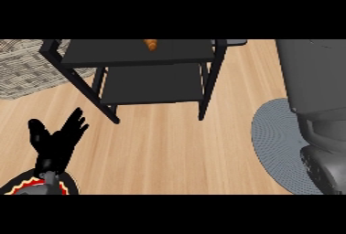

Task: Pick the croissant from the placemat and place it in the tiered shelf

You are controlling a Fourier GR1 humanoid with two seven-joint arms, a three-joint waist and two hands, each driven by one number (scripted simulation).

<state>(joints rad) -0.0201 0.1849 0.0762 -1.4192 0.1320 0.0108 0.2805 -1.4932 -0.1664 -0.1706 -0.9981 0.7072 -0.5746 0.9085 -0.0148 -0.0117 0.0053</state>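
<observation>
1. Look at the croissant [151,44]: it lies on the top level of the tiered shelf [135,51], right up against the far edge of the view. No hand is touching it.

2. So you're at the tail end of the job, as I read it. The placing looks done, and the grey placemat [270,137] on the right lies bare where it shows.

3. Your left hand [55,139] stands near left, fingers straight and spread, pointing away from you, thumb out to the left. It holds nothing and is well apart from the shelf's near legs.

4. Just below that hand a plate [20,186] with a red and yellow patterned rim peeks in at the near left corner; the wrist crosses over it.

5. On the right you see only a big grey forearm [317,91] running from far to near, covering part of the placemat. The right hand itself doesn't show, so I cannot tell whether its fingers are spread or curled.

6. Next call, in my judgement: nothing to grasp. Draw the right arm clear of the shelf without nudging it, and check the croissant sits fully on the shelf top.

7. A woven rug lies far left, beside the shelf.
</observation>
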